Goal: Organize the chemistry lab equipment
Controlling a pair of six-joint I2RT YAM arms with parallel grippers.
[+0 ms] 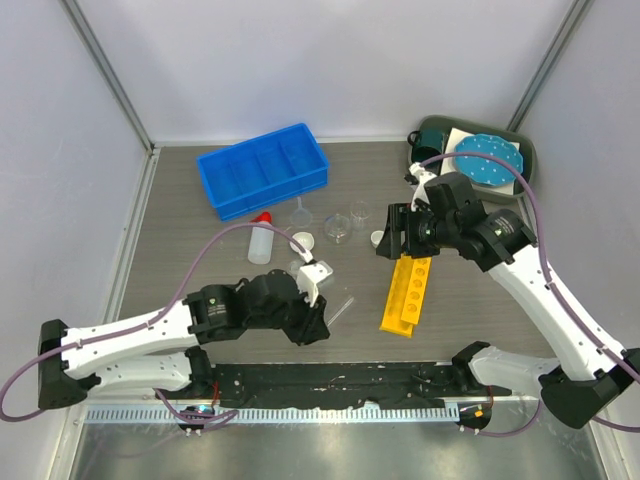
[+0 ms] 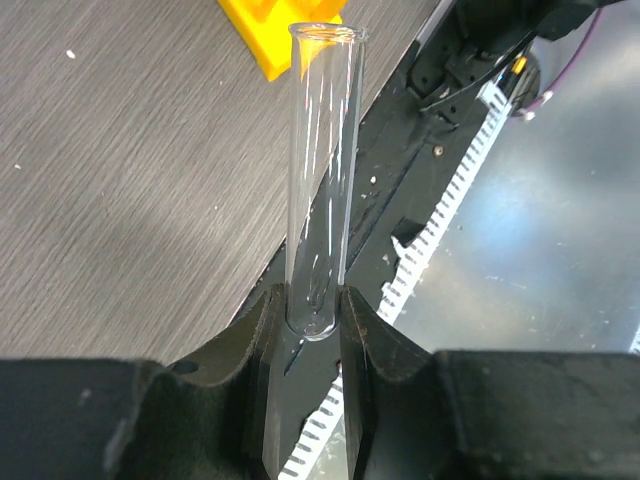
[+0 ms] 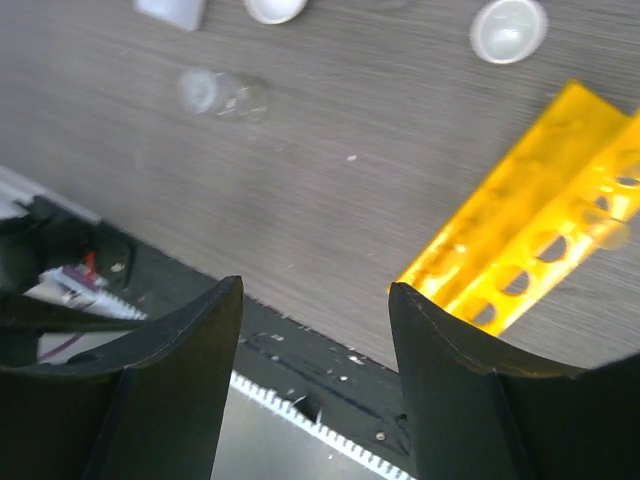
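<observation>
My left gripper (image 1: 320, 322) is shut on the rounded bottom end of a clear glass test tube (image 2: 320, 170), which sticks out past the jaws over the tabletop. The yellow holed tube rack (image 1: 408, 295) lies flat just right of it; its corner (image 2: 275, 35) shows beyond the tube's mouth. My right gripper (image 1: 388, 240) hangs open and empty above the rack's far end (image 3: 540, 250). A white squeeze bottle with red nozzle (image 1: 261, 238), a funnel (image 1: 300, 212), two small beakers (image 1: 336, 227) and white round dishes (image 1: 303, 241) stand mid-table.
A blue compartment bin (image 1: 262, 168) sits at the back left. A dark tray (image 1: 525, 150) at the back right carries a teal mug (image 1: 430, 135) and a blue dotted plate (image 1: 490, 160). A black rail (image 1: 330, 385) runs along the near edge.
</observation>
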